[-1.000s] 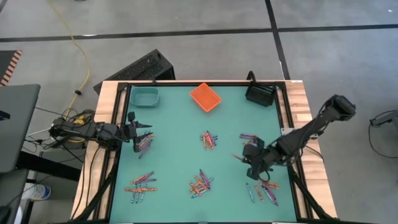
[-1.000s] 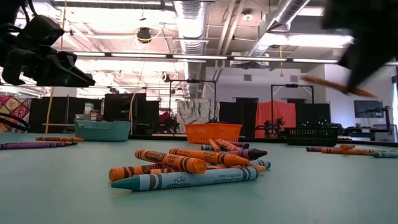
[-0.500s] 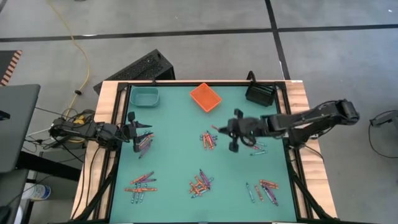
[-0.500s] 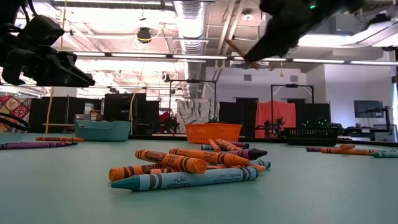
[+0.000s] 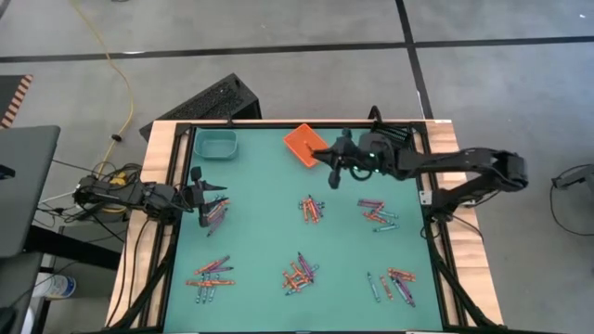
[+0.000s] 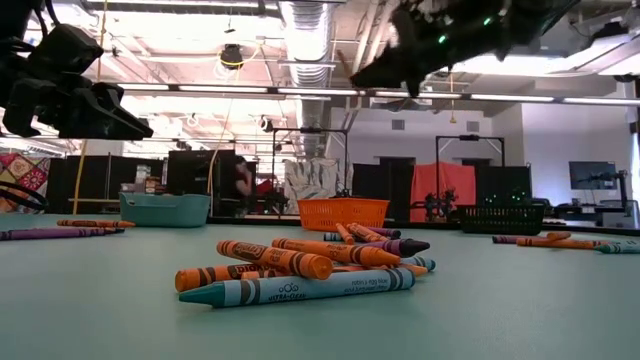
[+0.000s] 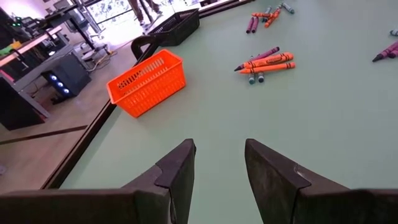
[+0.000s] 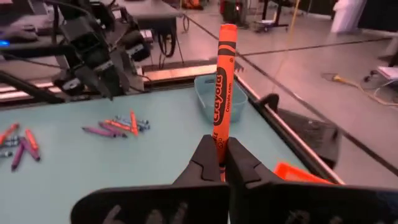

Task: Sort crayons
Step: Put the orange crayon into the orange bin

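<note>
1. The right gripper (image 5: 332, 163) is hanging above the far part of the table (image 5: 260, 241), just beside the orange bin (image 5: 307, 145), clear of the surface.
2. Its fingers (image 8: 205, 163) are pinching the lower end of an orange crayon (image 8: 222, 102), which is standing upright between them in the right wrist view.
3. The left gripper (image 5: 206, 197) is sitting at the left edge of the table, raised above the mat, with its fingers (image 7: 176, 173) spread apart and gripping nothing.
4. A small pile of crayons (image 5: 216, 211) is lying just beside the left gripper.
5. Other piles are lying spread over the mat: one at the centre (image 5: 312, 208), one right of centre (image 5: 376, 212), one at the near left (image 5: 210, 275), one at the near middle (image 5: 300, 274), and one at the near right (image 5: 393, 283).
6. In the low view, the nearest pile (image 6: 300, 268) is showing orange, blue-grey and purple sticks lying across one another.
7. The teal bin (image 5: 216, 144) is standing at the far left, and the black bin (image 5: 389, 141) at the far right.
8. A person (image 6: 240, 185) is standing in the room beyond the table.
</note>
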You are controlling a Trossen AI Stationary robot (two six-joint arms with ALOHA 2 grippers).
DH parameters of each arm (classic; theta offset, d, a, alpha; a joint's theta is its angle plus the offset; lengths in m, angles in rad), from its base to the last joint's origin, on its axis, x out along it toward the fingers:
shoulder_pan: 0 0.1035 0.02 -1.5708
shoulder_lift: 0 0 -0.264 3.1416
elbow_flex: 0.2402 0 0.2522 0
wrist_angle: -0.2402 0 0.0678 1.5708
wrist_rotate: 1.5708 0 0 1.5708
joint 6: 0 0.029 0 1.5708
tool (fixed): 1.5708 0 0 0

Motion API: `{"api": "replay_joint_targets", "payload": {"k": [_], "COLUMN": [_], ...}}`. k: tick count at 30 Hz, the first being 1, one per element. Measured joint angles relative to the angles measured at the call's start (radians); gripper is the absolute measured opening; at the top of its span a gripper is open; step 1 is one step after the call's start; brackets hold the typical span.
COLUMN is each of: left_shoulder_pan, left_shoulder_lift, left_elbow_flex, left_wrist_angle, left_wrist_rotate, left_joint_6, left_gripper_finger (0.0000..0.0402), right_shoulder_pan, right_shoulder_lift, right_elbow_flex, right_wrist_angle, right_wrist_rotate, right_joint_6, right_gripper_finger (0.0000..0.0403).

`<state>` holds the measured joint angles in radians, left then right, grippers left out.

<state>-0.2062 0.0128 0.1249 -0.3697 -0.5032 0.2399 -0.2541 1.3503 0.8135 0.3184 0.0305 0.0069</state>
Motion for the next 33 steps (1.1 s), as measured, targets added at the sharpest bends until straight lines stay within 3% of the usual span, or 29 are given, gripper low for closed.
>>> {"api": "replay_joint_targets", "payload": {"k": [8, 15, 25, 33], "left_shoulder_pan": [0.000, 0.000, 0.000, 0.000], "left_shoulder_lift": [0.000, 0.000, 0.000, 0.000], "left_elbow_flex": [0.000, 0.000, 0.000, 0.000], "left_wrist_angle": [0.001, 0.001, 0.001, 0.001], "left_wrist_rotate": [-0.001, 0.000, -0.001, 0.000], "left_joint_6": [0.000, 0.000, 0.000, 0.000], "left_gripper_finger": [0.0132, 0.0132, 0.0132, 0.0132], "right_shoulder_pan": [-0.090, -0.123, -0.154, -0.192], "right_shoulder_lift": [0.220, 0.364, 0.491, 0.521], "right_elbow_flex": [0.098, 0.233, 0.308, 0.313], "right_wrist_angle": [0.034, -0.095, -0.167, -0.227], "right_wrist_rotate": [-0.007, -0.007, -0.006, 0.021], "right_joint_6": [0.030, 0.030, 0.054, 0.072], "right_gripper_finger": [0.0000, 0.0000, 0.0002, 0.0003]}}
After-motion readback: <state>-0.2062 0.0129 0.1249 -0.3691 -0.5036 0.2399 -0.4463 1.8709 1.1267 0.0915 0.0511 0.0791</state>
